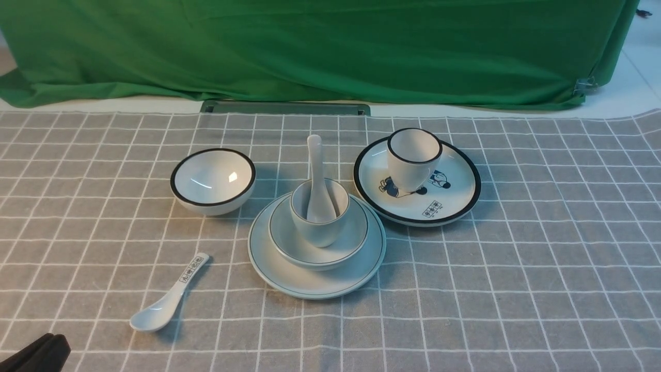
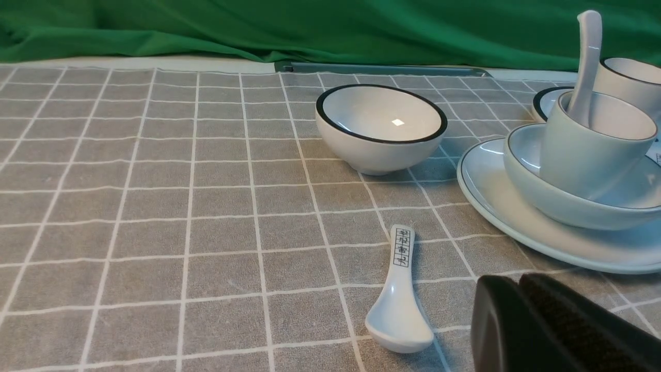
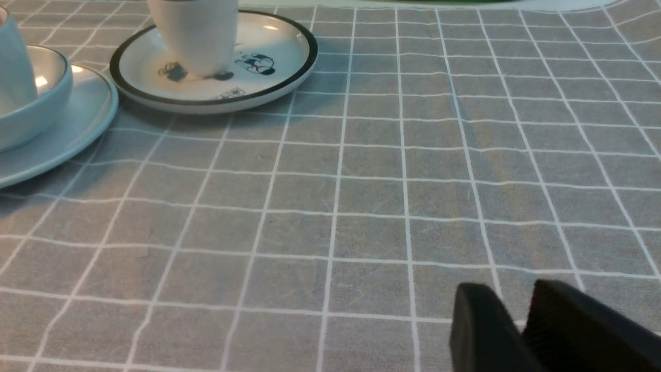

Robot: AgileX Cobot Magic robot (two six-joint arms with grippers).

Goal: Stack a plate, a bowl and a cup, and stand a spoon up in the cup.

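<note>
The plate (image 1: 316,281) lies mid-table with the bowl (image 1: 289,243) nested on it. The cup (image 1: 317,230) stands upright in the bowl. The spoon (image 1: 316,165) stands in the cup, its handle pointing up and away. My left gripper (image 1: 36,354) is low at the near left corner, shut and empty. Its tips (image 2: 519,281) sit well short of the plate (image 2: 496,206). My right gripper (image 3: 514,299) shows only in the right wrist view, slightly open over bare cloth with nothing between its fingers, well off from the plate (image 3: 77,129).
A thick black-rimmed bowl (image 1: 213,181) stands left of the stack. To the right, a cartoon plate (image 1: 449,201) carries a black-rimmed cup (image 1: 413,157). A spoon with printed characters (image 1: 168,302) lies near the front left. Green cloth (image 1: 310,46) hangs behind the table.
</note>
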